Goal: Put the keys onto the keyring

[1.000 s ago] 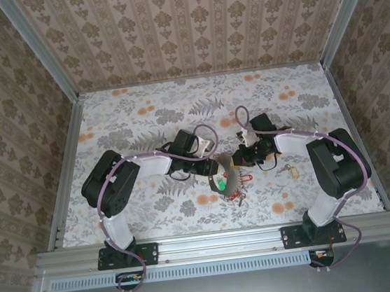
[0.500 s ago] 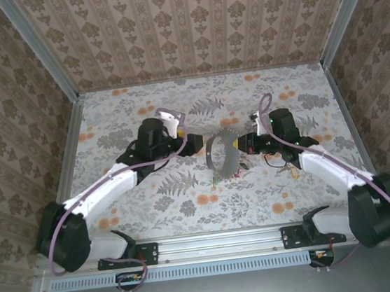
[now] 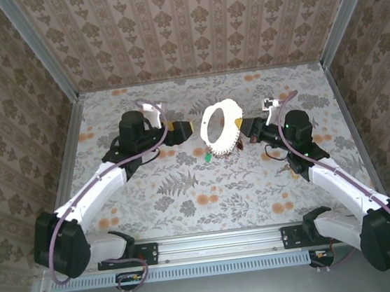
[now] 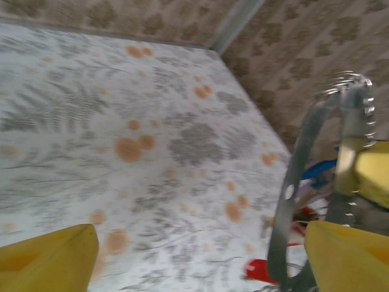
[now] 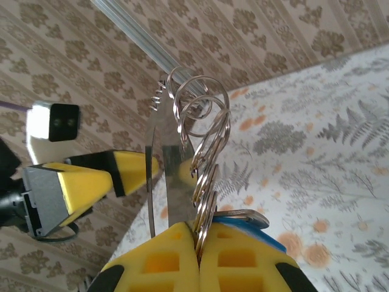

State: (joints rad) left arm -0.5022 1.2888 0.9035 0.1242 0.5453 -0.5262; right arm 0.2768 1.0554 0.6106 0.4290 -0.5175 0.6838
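Flowered wallpaper boxes in a leaf-and-blossom patterned tabletop (image 3: 187, 203). Above its middle, a large thin pale metal keyring hoop (image 3: 222, 127) is lifted clear, standing on edge between the two arms. The right gripper (image 5: 197, 240) is clenched on the hoop's rim, while the left gripper (image 3: 181, 130) hangs just beside it, spread wide and empty. A small green-headed key (image 3: 209, 156) and a red-headed key (image 4: 261, 267) dangle below, so threading looks well along; whether loose ones remain I can't tell.
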